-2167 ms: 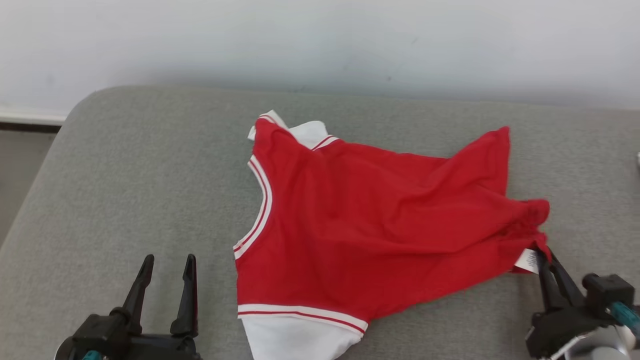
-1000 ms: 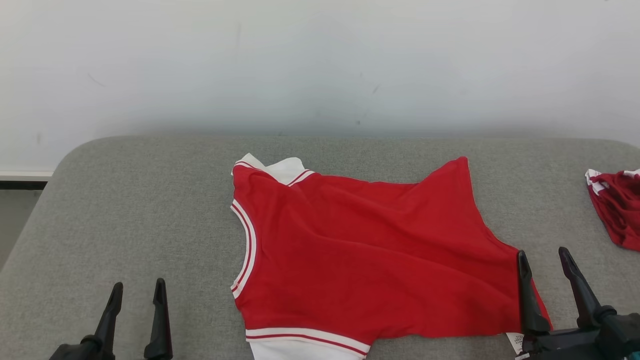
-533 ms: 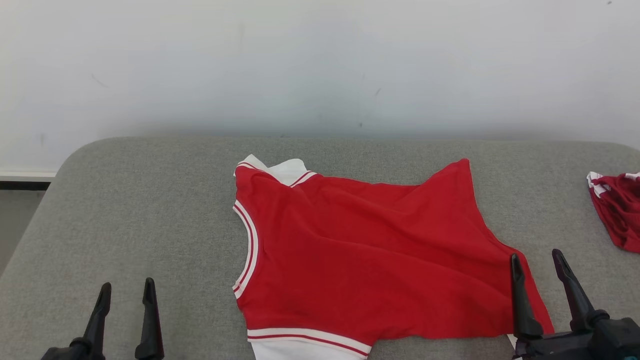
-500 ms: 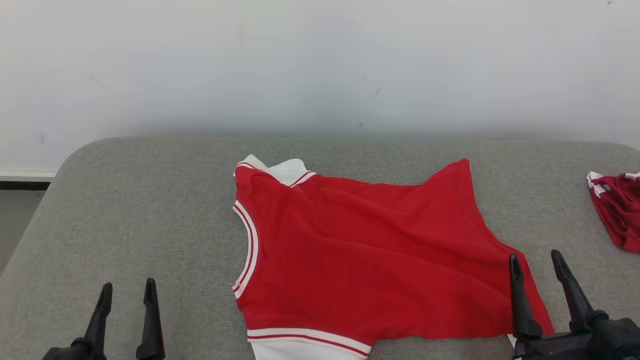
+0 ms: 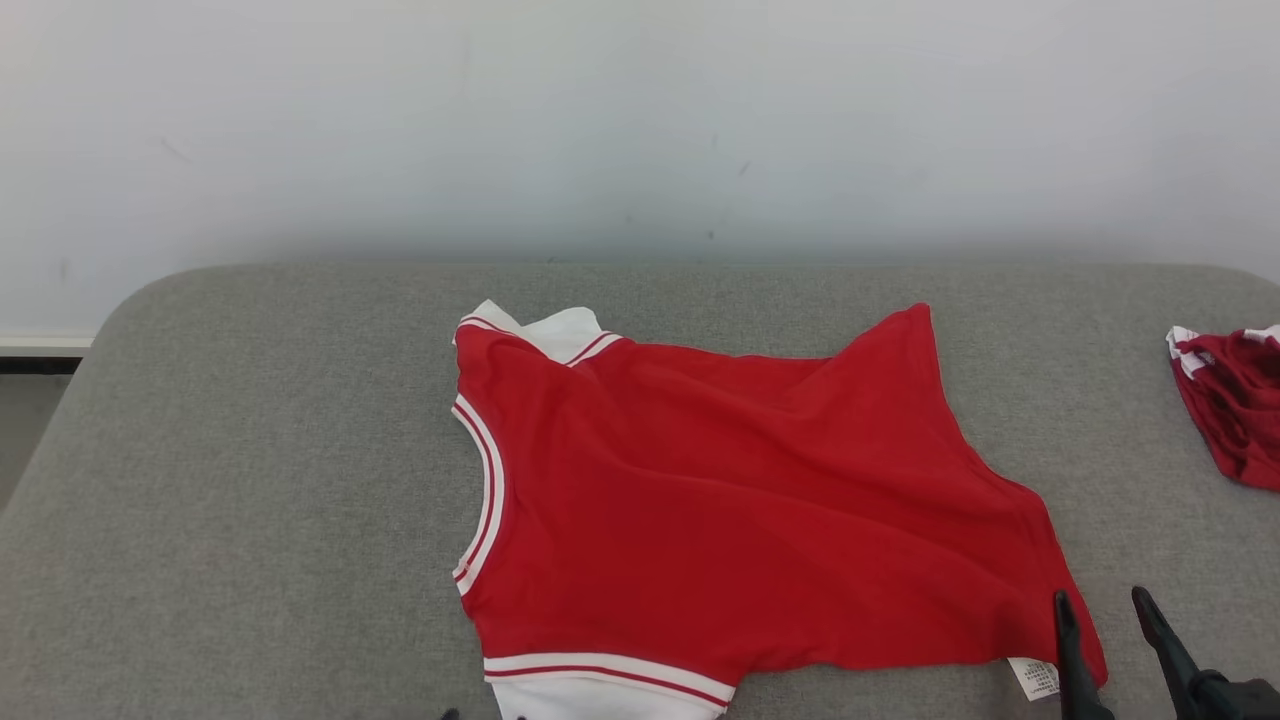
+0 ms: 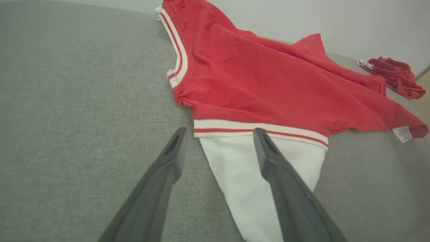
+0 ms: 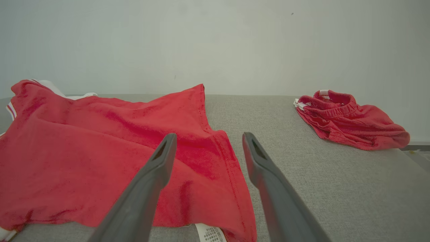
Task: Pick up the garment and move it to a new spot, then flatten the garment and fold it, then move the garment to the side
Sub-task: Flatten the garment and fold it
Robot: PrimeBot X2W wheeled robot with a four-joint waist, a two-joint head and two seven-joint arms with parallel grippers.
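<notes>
The red garment (image 5: 740, 500) is seen spread across the middle of the grey table (image 5: 250, 450), creased in places, with one corner peaked toward the wall (image 5: 640, 120). White trim with red stripes is carried along its left armhole and its near band, and a white panel is shown sticking out below that band at the near edge.

Over to the left claw (image 6: 220, 134): its fingers are held wide apart and nothing is gripped. In the left wrist view it is poised right at the striped band, one finger set over bare table just beside the band's end and the other over the white panel. Whether cloth is being touched cannot be told.

Now the right claw (image 5: 1100, 620): it is also spread wide and nothing is held. In the head view it is found at the garment's near right corner, just beside the white label (image 5: 1033, 677). In the right wrist view the garment's side hem is seen running up between the two fingers, so red cloth lies under one finger and grey table under the other.

A second, darker red bundle (image 5: 1225, 410) is left crumpled at the table's far right, well apart from both claws.
</notes>
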